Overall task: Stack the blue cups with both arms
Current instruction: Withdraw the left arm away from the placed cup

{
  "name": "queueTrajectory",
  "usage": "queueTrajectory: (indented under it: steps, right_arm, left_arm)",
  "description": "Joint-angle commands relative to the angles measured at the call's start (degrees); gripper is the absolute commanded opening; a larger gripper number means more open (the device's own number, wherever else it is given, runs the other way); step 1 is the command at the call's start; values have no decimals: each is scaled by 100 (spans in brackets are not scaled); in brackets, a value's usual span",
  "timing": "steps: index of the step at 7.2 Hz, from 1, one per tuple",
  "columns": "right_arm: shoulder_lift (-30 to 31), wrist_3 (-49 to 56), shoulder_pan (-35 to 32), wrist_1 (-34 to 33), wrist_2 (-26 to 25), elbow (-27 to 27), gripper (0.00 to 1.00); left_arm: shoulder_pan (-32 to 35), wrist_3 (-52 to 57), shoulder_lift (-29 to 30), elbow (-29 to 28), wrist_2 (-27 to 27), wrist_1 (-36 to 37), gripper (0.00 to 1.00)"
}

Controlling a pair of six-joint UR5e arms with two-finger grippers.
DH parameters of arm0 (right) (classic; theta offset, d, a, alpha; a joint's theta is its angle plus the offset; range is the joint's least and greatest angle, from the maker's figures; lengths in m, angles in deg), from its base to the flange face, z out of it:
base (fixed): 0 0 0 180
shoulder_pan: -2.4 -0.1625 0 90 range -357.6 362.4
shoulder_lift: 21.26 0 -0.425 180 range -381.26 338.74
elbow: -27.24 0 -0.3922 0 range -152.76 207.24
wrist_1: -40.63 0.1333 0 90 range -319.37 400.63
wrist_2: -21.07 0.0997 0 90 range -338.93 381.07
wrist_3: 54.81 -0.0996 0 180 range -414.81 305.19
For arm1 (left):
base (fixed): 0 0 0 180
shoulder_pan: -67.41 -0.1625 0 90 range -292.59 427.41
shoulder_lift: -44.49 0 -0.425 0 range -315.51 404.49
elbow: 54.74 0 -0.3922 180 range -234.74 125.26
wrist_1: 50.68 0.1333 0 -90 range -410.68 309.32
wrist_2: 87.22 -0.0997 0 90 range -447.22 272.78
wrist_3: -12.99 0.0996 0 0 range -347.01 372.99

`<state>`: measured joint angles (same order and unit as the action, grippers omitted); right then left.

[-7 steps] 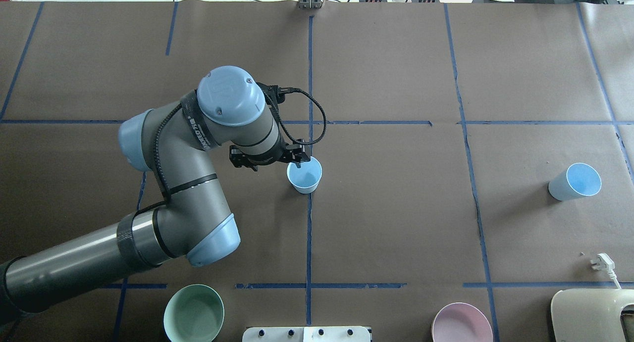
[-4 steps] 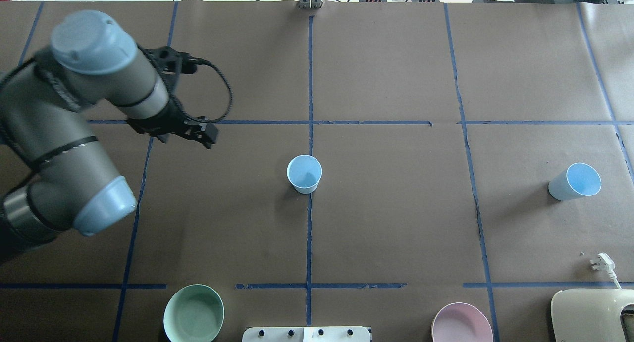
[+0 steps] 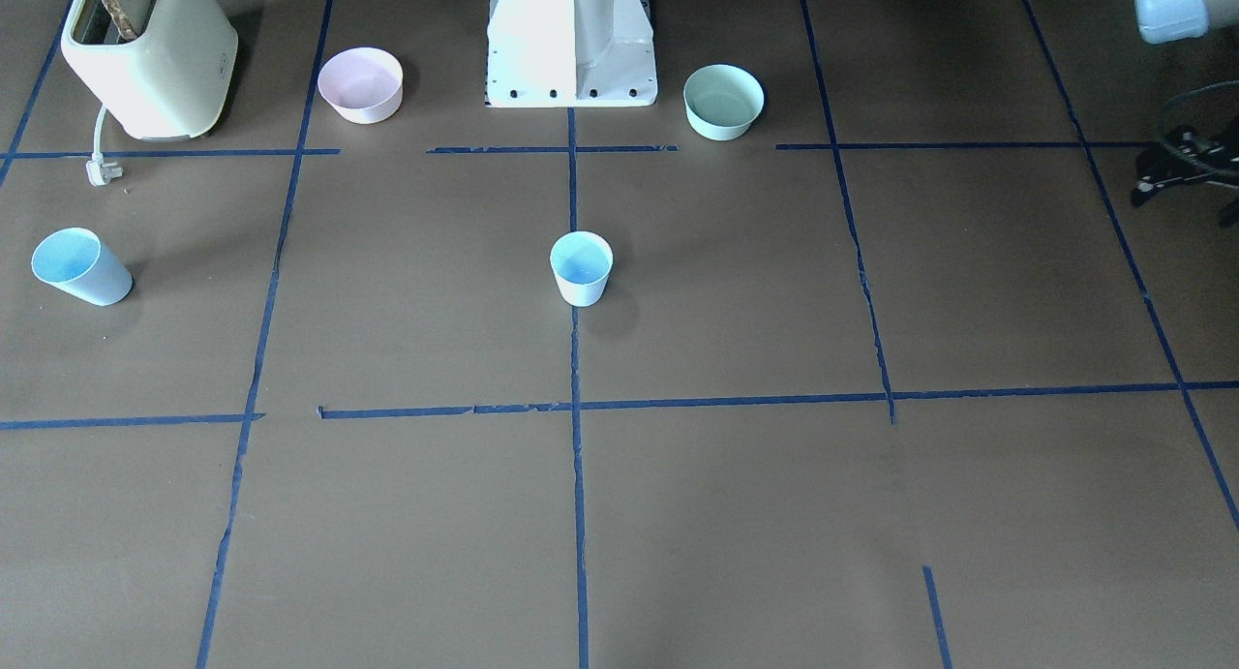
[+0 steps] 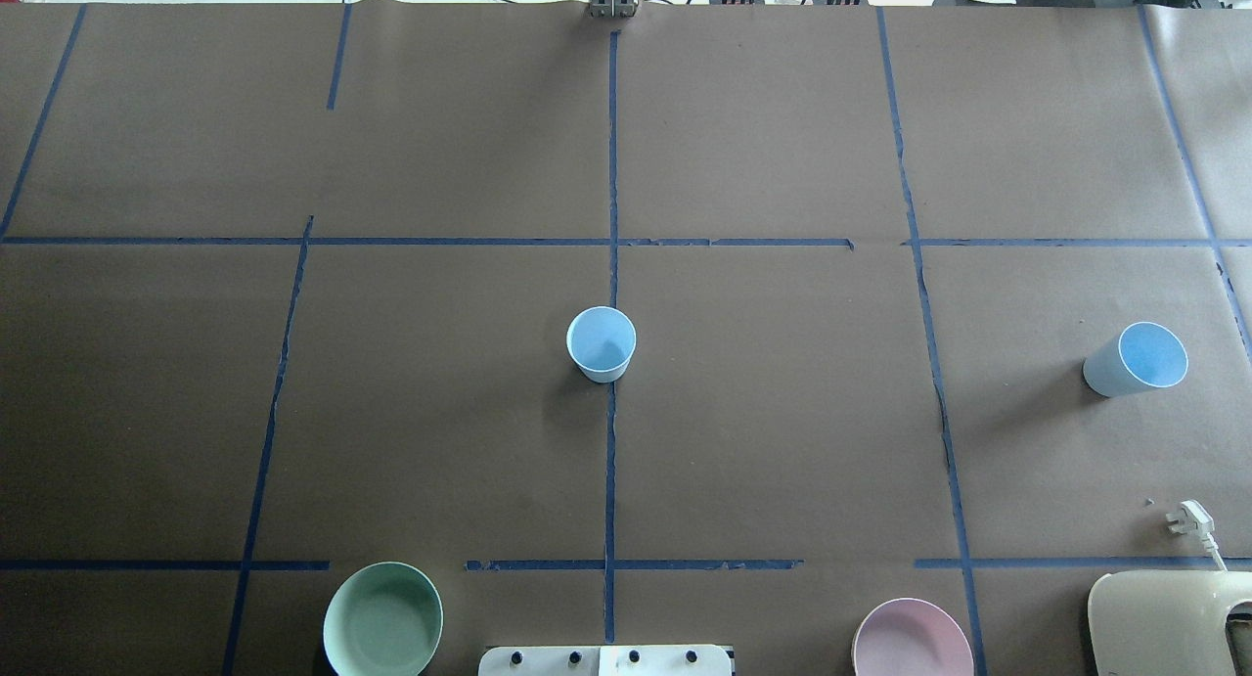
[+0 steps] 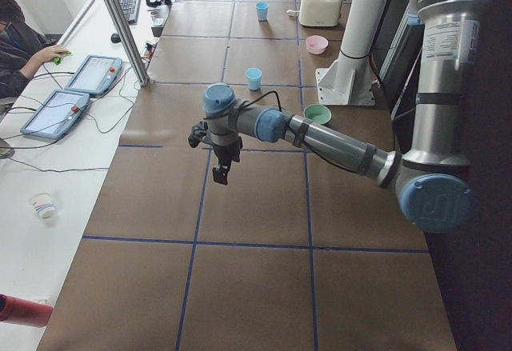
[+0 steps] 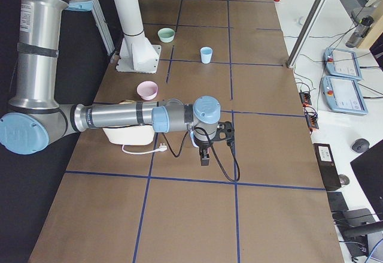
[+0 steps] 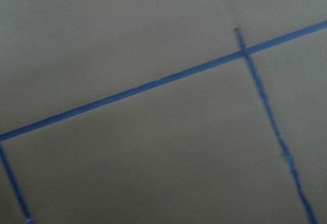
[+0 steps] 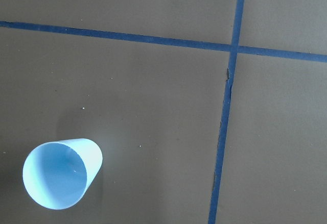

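The left gripper [image 5: 221, 177] was at the middle cup's rim a second ago. It has since swung well off to the left and no longer shows from overhead, and the cup it left has not shifted. The gripper hangs fingers-down over the brown paper [image 5: 256, 207]; those fingers are parted.

The left arm's part looks done, so the right arm's turn comes next. Going across:

- The green bowl [image 4: 382, 619] is empty.
- The middle cup [image 4: 601, 343] stands upright on the centre tape line [image 4: 610, 461], empty, with nothing touching it.
- The pink bowl [image 4: 913, 640] is empty too.
- The second cup [image 4: 1135, 359] sits well apart on the right, mouth up and empty.

The right gripper [image 6: 204, 158] hovers near that cup, and again its fingers are parted. I would say it must come down over the rim, grip it, then nest the cup squarely in the middle one.
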<state>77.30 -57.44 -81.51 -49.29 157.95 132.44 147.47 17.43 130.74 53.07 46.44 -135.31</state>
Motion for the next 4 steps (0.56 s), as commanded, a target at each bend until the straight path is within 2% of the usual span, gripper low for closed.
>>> queueTrajectory:
  steps: [1, 3, 4]
  right_arm:
    - [-82, -995, 478, 444, -3, 96, 100]
    - [15, -3024, 1373, 2356, -361, -122, 100]
    - [15, -3406, 1708, 2922, -555, -411, 100]
  left_arm:
    - [965, 865, -721, -331, 248, -53, 100]
    - [958, 865, -689, -454, 257, -63, 100]
    - [958, 874, -697, -428, 257, -63, 100]
